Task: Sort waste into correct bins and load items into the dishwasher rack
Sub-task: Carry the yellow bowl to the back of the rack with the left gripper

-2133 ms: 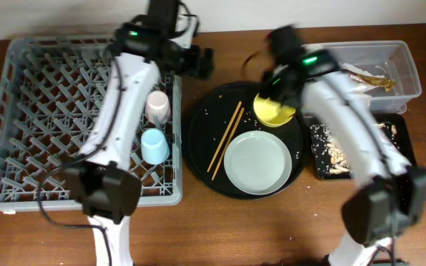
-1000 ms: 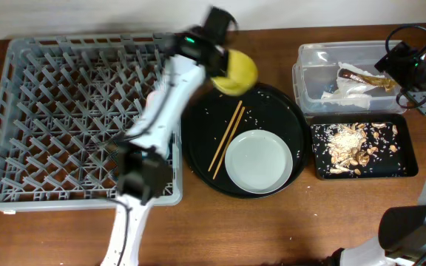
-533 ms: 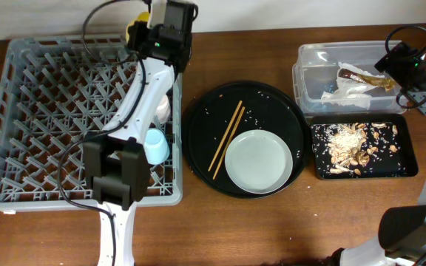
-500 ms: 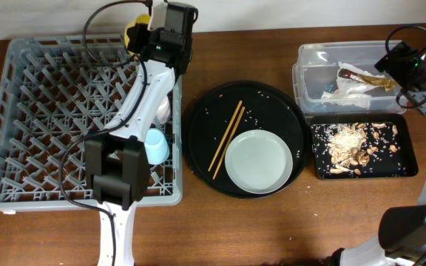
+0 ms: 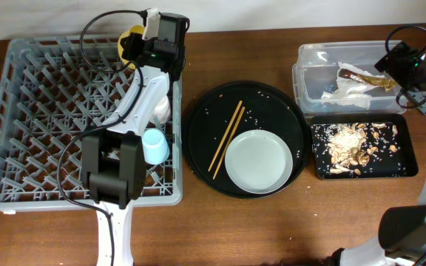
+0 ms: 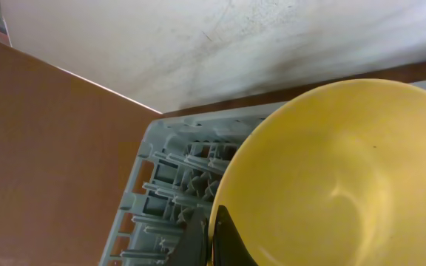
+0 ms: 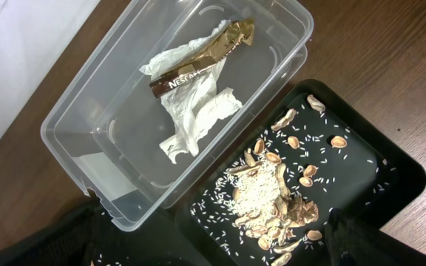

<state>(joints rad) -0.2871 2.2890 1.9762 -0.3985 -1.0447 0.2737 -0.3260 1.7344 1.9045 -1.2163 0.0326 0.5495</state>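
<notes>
While the left gripper [image 5: 140, 46] is clamped on the rim of the round yellow bowl [image 5: 129, 35], the right gripper [image 7: 217, 250] hangs with its jaws spread and nothing between them, over the right end of the clear plastic rectangular tub [image 5: 313, 85].

Left wrist view: one dark finger [image 6: 225, 238] presses on the bowl's rim, and the hollow faces the camera. The bowl is at the far edge of the large square grey plastic dishwasher rack [image 5: 43, 125], toward its far right corner. Can't tell whether it touches the pegs.

Right side of the rack: small pink cup [image 5: 163, 111], partly hidden by the left arm, and small light blue cup [image 5: 154, 145] just in front of it.

The large round black tray [image 5: 198, 125] beside the rack carries the pair of thin brown wooden chopsticks [image 5: 226, 137] and the pale grey-white round plate [image 5: 257, 161]. The chopsticks lie just left of the plate.

The tub holds crumpled white paper napkins [image 7: 198, 111], with the brown-gold snack wrapper [image 7: 202, 60] on top.

The shallow black rectangular tray [image 7: 390, 170] sits just beside the tub. Beige-brown crumbly food scraps [image 7: 279, 196] and white rice grains are piled in it.
</notes>
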